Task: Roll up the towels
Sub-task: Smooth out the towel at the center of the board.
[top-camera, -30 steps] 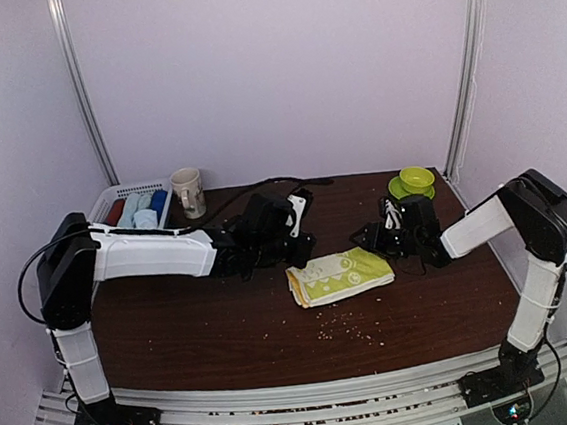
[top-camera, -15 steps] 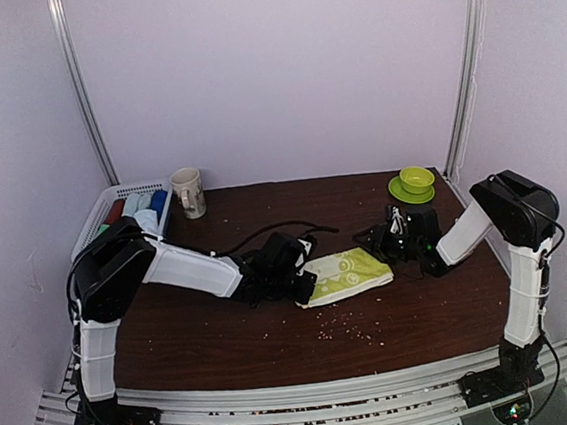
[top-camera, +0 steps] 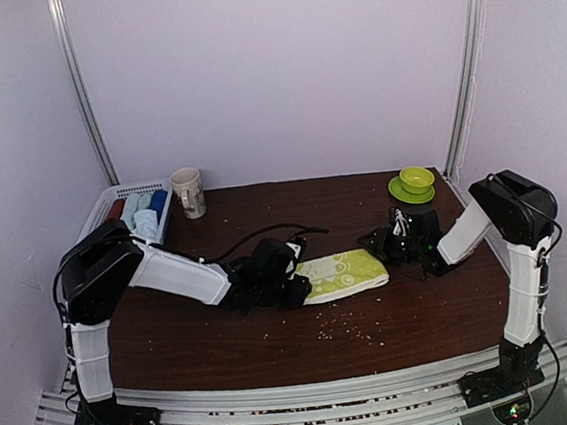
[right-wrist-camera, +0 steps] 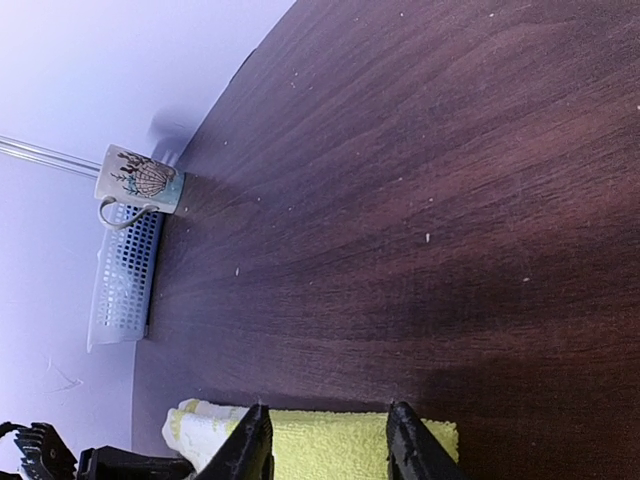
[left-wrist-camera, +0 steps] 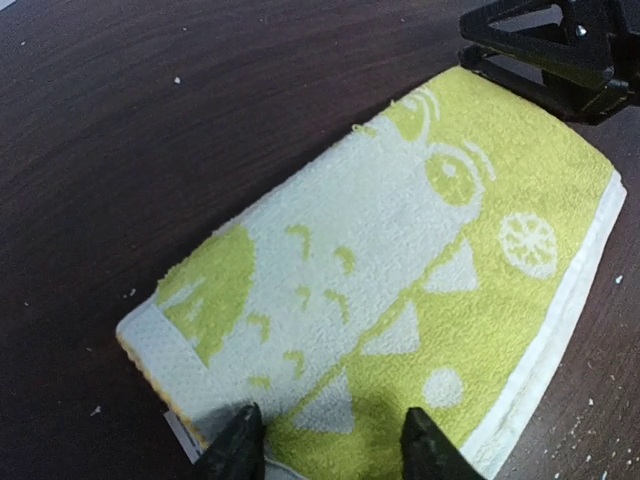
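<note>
One yellow-green towel with white print (top-camera: 345,273) (left-wrist-camera: 400,270) lies folded flat on the dark table. My left gripper (top-camera: 297,285) (left-wrist-camera: 328,450) is at its left end, open, with both fingertips spread on the cloth's near edge. My right gripper (top-camera: 383,244) (right-wrist-camera: 330,445) is at the towel's far right corner, open, its fingers standing apart over a strip of the towel (right-wrist-camera: 330,440). The cloth runs past both fingers. In the left wrist view the right gripper (left-wrist-camera: 560,50) shows beyond the towel's far end.
A white slatted basket (top-camera: 105,205) (right-wrist-camera: 120,290) at the back left holds several rolled cloths. A patterned mug (top-camera: 188,192) (right-wrist-camera: 140,180) stands beside it. A green bowl on a saucer (top-camera: 416,182) sits at the back right. Crumbs (top-camera: 347,333) dot the table in front of the towel.
My left arm swung from behind the towel down to its left end, and its jaws closed, then spread again. My right gripper edged closer to the towel's right corner.
</note>
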### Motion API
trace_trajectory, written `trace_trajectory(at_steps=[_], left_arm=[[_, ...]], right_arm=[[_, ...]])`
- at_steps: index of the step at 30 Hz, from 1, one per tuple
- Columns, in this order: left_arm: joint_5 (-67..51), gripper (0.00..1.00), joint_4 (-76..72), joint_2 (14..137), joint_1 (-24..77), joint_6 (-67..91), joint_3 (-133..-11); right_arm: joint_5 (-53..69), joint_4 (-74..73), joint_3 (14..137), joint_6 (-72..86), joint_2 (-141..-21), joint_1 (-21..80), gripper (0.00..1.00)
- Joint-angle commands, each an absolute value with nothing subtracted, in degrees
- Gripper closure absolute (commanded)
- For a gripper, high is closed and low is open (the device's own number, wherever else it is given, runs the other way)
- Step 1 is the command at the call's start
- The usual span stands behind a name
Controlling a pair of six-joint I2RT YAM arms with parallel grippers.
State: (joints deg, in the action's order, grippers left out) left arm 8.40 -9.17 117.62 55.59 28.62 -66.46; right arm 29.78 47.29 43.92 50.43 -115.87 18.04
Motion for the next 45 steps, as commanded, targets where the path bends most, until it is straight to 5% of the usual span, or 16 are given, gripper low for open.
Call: trace_trajectory(at_steps=[1, 4, 14, 22, 30, 45], left_arm=[[11.7, 0.46, -3.6, 115.5, 55.1, 26.8, -67.3], [12.8, 0.38, -2.1, 114.8, 55.0, 25.3, -70.6], [11.3, 0.35, -2.4, 114.6, 53.8, 23.5, -75.0], [3.9, 0.84, -10.3, 115.7, 48.5, 25.7, -70.9], [1.0, 0.95, -11.5, 118.0, 47.3, 25.6, -71.1], [4.8, 0.97, -5.6, 126.2, 46.4, 26.4, -74.6]], right_arm=[[27.4, 41.6, 43.7, 47.3, -111.4, 17.8, 0.59], [28.1, 37.6, 43.9, 45.3, -105.7, 17.9, 0.56], [31.4, 28.5, 40.9, 42.4, -92.7, 20.2, 0.49], [34.5, 35.5, 35.1, 46.2, -93.8, 23.3, 0.52], [36.4, 42.3, 33.1, 49.6, -99.8, 25.0, 0.54], [33.8, 43.2, 29.2, 49.8, -104.3, 25.2, 0.56]])
